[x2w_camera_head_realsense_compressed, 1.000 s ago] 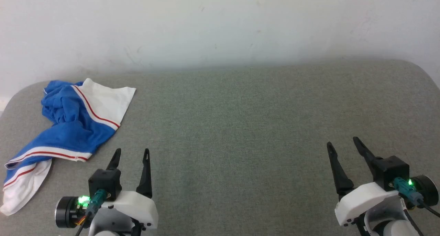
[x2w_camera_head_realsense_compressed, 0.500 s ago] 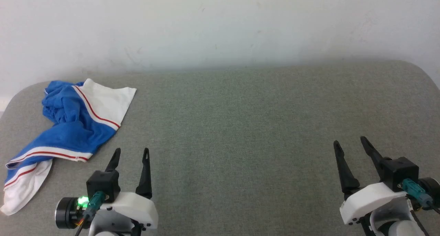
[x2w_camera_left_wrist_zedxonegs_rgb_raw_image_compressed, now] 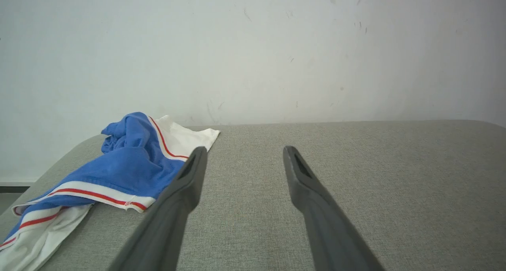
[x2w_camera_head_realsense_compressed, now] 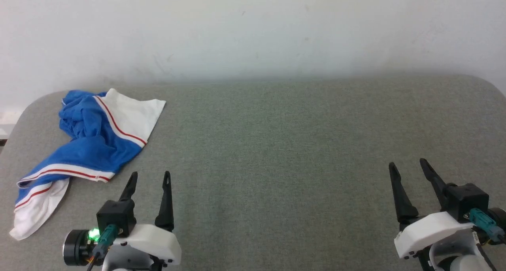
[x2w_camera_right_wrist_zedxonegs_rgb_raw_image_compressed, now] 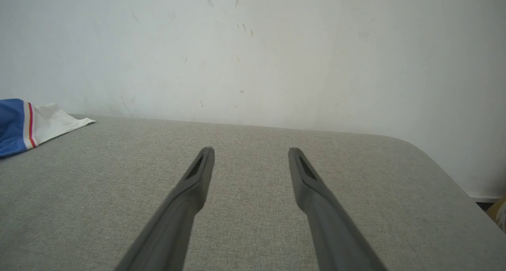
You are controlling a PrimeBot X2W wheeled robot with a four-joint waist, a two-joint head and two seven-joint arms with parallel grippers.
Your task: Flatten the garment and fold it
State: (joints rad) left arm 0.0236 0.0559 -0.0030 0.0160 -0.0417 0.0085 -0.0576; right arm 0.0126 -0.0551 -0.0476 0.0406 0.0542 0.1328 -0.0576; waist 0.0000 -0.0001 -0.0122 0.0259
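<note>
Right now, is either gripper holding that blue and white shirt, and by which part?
Nothing is held. The left gripper and the right gripper are both open and empty; the garment lies crumpled apart from them, at the far left.

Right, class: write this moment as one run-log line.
garment: crumpled, far left of grey surface | left tool: open, empty, near garment | right tool: open, empty | stage: flattening not begun
</note>
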